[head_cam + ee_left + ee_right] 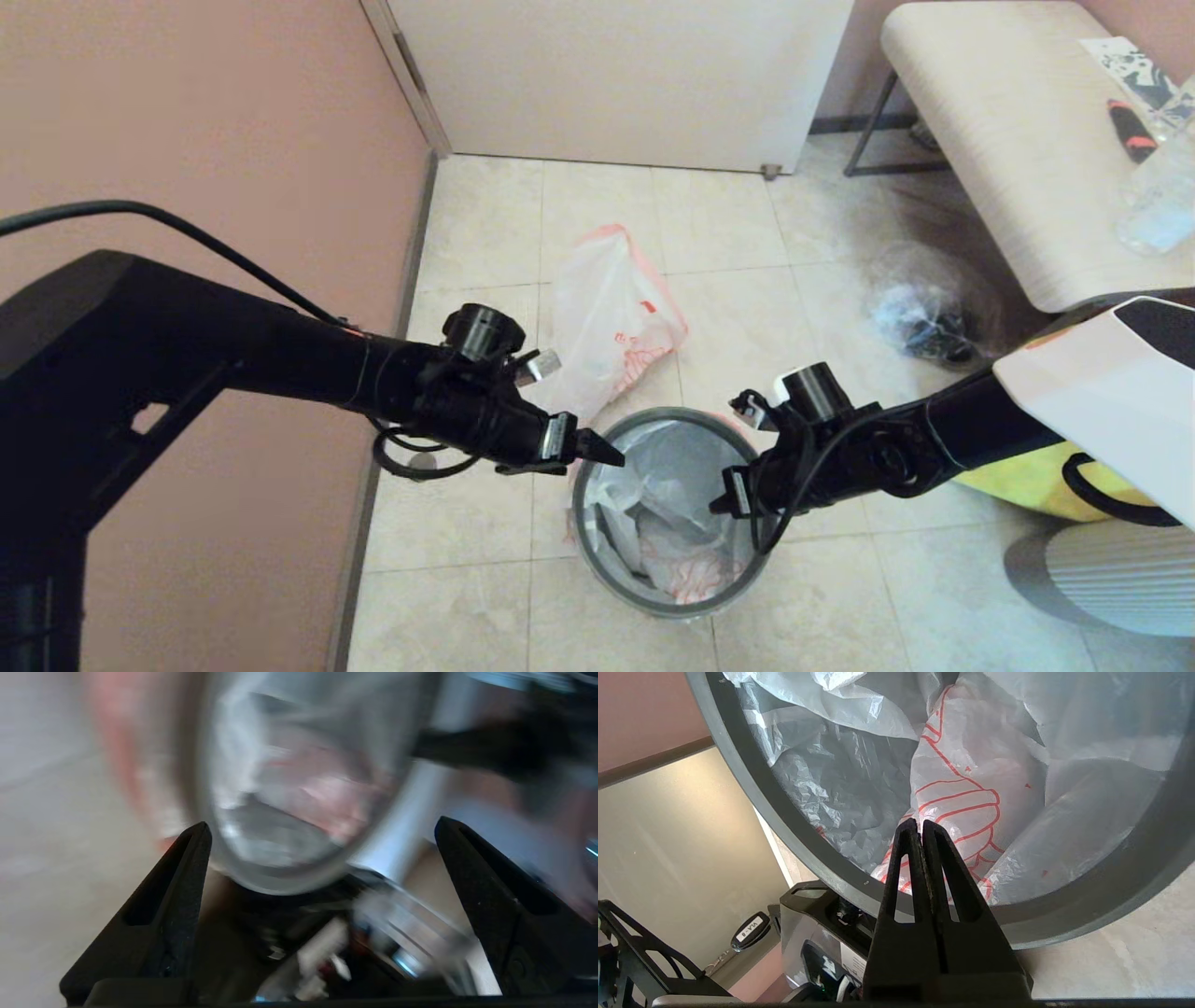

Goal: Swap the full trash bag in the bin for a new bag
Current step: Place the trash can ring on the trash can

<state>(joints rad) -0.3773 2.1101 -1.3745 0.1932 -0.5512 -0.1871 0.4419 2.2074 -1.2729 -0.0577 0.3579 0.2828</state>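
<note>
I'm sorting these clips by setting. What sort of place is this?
Probably a room in a home or flat: a tiled floor meeting a pink wall, a cushioned bench, and a small bin lined with a new bag.

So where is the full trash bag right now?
In the head view, the full trash bag lies on the floor tiles just beyond the bin, toward the door, nearer the robot's left.

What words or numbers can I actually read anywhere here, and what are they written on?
"VLA-8": small black oval tag in the right wrist view, my best reading.
Red print on the new bag in the bin: only a drawing shows.
Red print on the full trash bag on the floor: too small.
White sticker near the tag: too small.
</note>
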